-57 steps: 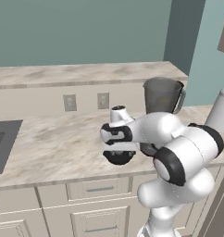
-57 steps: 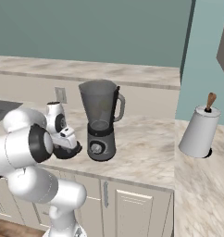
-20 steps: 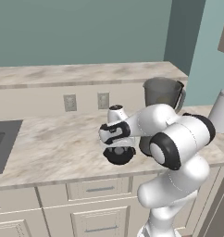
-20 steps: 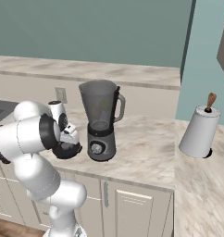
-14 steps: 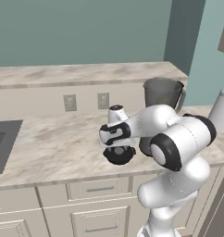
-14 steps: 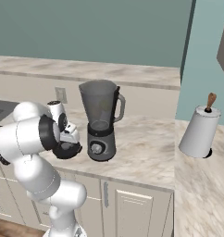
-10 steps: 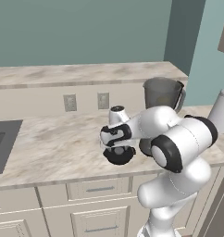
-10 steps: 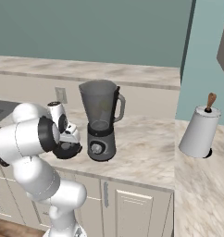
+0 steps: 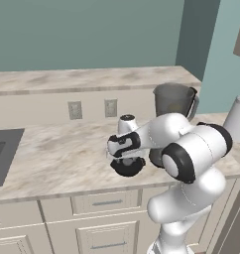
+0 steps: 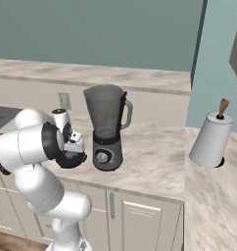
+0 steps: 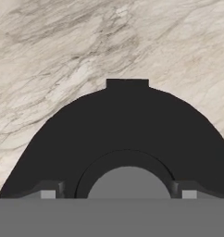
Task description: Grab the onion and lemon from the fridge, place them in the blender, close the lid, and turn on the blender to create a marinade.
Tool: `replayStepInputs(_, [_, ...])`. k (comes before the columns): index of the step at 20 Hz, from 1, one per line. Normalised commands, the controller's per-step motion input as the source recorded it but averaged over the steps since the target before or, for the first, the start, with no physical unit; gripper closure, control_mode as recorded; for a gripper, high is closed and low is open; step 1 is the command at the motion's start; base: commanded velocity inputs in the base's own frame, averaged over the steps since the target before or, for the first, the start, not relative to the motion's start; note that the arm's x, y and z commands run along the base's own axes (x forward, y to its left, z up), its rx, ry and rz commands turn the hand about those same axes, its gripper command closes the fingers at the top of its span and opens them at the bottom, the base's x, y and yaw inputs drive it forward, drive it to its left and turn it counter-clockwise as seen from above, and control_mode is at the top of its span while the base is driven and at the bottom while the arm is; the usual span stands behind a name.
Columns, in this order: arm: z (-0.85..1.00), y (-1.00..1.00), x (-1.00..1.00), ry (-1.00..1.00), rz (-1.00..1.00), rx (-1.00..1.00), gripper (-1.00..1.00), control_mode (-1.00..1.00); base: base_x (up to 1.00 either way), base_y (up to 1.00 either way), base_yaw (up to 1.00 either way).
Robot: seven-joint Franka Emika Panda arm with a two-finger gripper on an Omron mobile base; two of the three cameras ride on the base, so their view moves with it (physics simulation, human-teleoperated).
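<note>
Lower than a second ago, the gripper (image 11: 115, 193) sits over the lid (image 11: 118, 134) (tab pointing away), jaws spread wide either side of its grey knob (image 11: 127, 183), gripping nothing. Lid rests on the counter (image 9: 62, 158) beside the blender (image 10: 107, 126).

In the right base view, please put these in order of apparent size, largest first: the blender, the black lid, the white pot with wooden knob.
1. blender, tallest.
2. white pot, clearly shorter, but broad.
3. lid, smallest, partly hidden by the gripper.
</note>
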Motion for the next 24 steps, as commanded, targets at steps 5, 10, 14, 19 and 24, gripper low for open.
replayStepInputs(5, [-0.2, 0.0, -0.19, 0.0, 0.0, 0.08, -1.0, -1.0, 0.0, 0.0, 0.0])
replayStepInputs(10, [-0.04, -0.02, -0.09, 0.0, 0.0, 0.01, -1.0, -1.0, 0.0, 0.0, 0.0])
replayStepInputs(14, [0.0, 0.0, -0.03, 0.0, 0.0, 0.0, -1.0, -1.0, 0.0, 0.0, 0.0])
replayStepInputs(19, [-0.08, 0.0, -0.04, 0.0, 0.0, 0.0, -1.0, -1.0, 0.0, 0.0, 0.0])
replayStepInputs(24, [-0.06, 0.0, -0.05, 0.0, -0.01, 0.0, -1.0, -1.0, 0.0, 0.0, 0.0])
